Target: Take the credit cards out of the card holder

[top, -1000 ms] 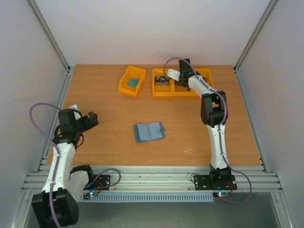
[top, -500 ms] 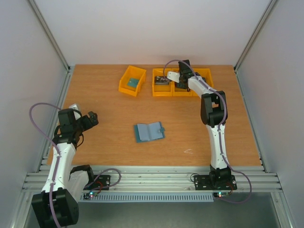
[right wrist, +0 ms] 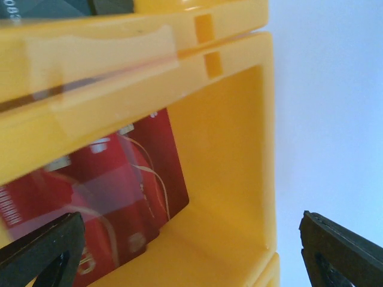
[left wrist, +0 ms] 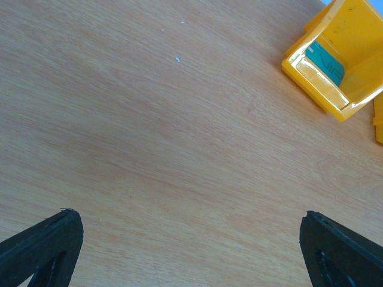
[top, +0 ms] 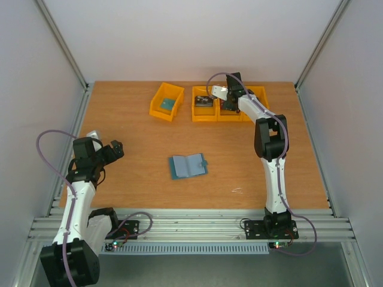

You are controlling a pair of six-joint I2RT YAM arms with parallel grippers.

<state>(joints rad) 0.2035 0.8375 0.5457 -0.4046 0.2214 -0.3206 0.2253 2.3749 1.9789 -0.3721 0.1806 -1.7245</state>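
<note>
Overhead view of a wooden tabletop (left wrist: 149, 131) with 2 robot arms. The right gripper (right wrist: 191, 254) hangs over a yellow bin (right wrist: 233, 149) at the far edge, its fingers spread wide and holding nothing. Two overlapping red cards lie in this bin, just ahead of and below the gripper, untouched. A dark card (right wrist: 54, 7) shows in the neighbouring bin (right wrist: 119, 48), just beyond the shared wall.

The left gripper (left wrist: 191, 245) is also spread and empty, above bare tabletop. Far ahead of it and to its right, a blue card (left wrist: 326, 60) sits in a separate bin (left wrist: 311, 75).

The holder (top: 188, 165) lies open like a book, well behind the right gripper toward the arm bases, and well to the right of the left gripper. Whether any card remains in its pockets is too small to tell.

With at least 4 cards binned, the step in hand looks like withdrawing from the drop. To do it well, the right gripper should rise straight up and clear the bin wall before swinging back, so it neither tips the bin nor drags the red cards. The holder's pockets then need a close look.
</note>
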